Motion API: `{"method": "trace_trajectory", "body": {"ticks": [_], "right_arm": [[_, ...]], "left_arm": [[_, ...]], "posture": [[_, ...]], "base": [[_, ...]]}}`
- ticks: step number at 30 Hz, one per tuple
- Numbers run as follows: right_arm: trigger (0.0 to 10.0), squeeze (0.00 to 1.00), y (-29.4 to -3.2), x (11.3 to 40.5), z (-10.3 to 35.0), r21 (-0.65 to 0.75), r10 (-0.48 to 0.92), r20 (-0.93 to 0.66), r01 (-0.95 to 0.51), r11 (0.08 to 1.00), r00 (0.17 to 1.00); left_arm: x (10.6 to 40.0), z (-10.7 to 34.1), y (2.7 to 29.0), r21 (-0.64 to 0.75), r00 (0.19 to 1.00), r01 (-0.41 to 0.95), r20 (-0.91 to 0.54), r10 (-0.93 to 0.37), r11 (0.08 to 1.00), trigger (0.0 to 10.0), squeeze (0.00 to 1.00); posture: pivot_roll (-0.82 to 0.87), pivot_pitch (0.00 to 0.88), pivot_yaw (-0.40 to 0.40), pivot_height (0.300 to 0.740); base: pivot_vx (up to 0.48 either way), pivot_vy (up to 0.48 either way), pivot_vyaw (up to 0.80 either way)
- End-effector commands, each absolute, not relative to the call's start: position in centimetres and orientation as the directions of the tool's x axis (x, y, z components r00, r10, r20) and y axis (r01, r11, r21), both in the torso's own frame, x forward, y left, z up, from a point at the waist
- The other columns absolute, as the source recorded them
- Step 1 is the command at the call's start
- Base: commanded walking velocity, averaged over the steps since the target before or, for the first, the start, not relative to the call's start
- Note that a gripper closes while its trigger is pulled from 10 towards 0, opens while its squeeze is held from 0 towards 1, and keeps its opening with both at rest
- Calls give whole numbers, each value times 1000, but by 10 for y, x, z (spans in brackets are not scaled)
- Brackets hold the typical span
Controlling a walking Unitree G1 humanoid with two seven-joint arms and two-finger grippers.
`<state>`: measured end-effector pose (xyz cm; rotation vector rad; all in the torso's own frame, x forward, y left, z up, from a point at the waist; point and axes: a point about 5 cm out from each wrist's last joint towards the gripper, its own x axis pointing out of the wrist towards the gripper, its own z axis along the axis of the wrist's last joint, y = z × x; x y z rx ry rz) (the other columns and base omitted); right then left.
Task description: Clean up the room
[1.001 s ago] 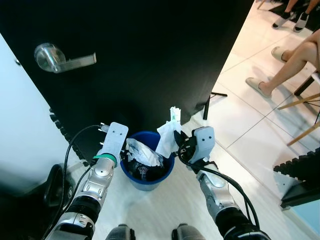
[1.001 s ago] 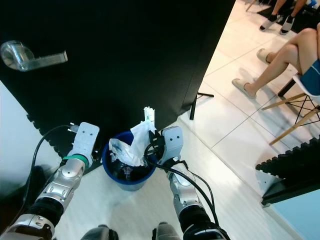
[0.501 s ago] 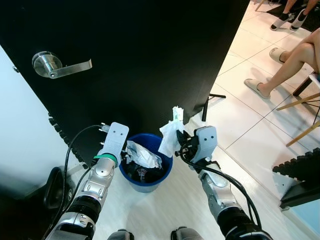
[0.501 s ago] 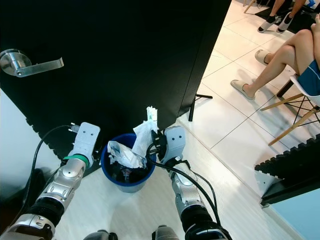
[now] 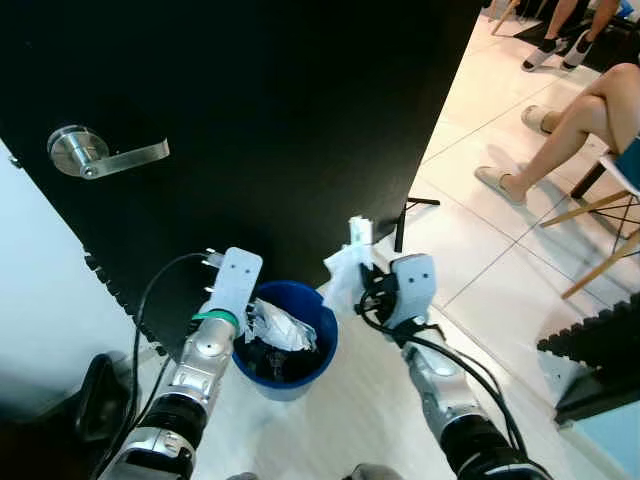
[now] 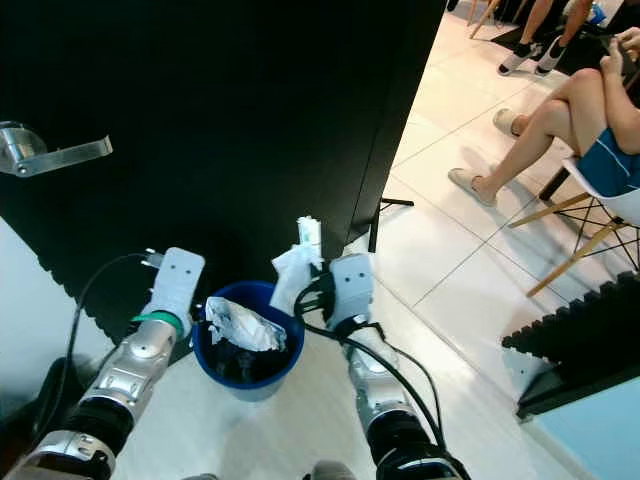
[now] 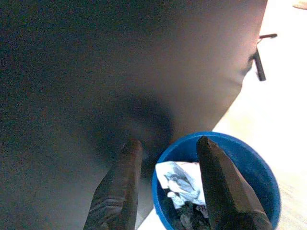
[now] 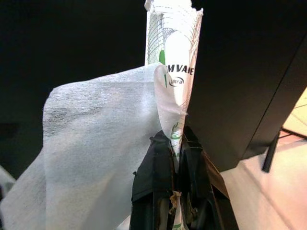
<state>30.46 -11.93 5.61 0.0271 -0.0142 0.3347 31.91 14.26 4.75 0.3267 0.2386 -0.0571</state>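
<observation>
Right gripper [image 8: 175, 203] held a white tissue [image 8: 96, 158] and a printed wrapper [image 8: 173, 57] pinched together between its closed black fingers. In the head views this bundle stood upright just beyond the right rim of a round blue bin [image 5: 285, 345], beside it rather than over it.

To finish the drop well, the gripper would likely need to travel left until the bundle hung above the bin's opening, then part its fingers fully. The tissue looked light and clingy, so it might snag on a finger pad. The bin already looked nearly full of crumpled paper [image 5: 268, 326] over dark waste, so a low release should keep the new pieces from sliding off.

The tissue was soft, fibrous and draped in a loose fold; the wrapper was thin, glossy and creased, with green and black print. The bin was smooth plastic, set against a matte black door [image 5: 250, 110].

Left gripper [image 7: 165, 158] hovered at the bin's left rim, fingers spread and empty.
</observation>
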Motion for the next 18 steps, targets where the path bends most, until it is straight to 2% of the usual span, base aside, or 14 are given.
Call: {"method": "trace_trajectory", "body": {"ticks": [1, 4, 18], "right_arm": [[10000, 0, -115, 302, 52, 34, 337, 2, -337, 941, 941], [10000, 0, -115, 302, 52, 35, 337, 4, -337, 941, 942], [10000, 0, -115, 303, 53, 29, 328, 4, -328, 944, 945]], "left_arm": [[315, 42, 146, 326, 965, 100, -262, -12, 940, 10000, 0], [315, 42, 146, 327, 965, 100, -264, -11, 940, 10000, 0], [315, 42, 141, 324, 965, 123, -259, -37, 938, 10000, 0]], "posture": [[-4, 0, 20, 740], [-4, 0, 20, 740], [-5, 0, 21, 740]], "base": [[472, 0, 0], [407, 0, 0], [0, 0, 0]]}}
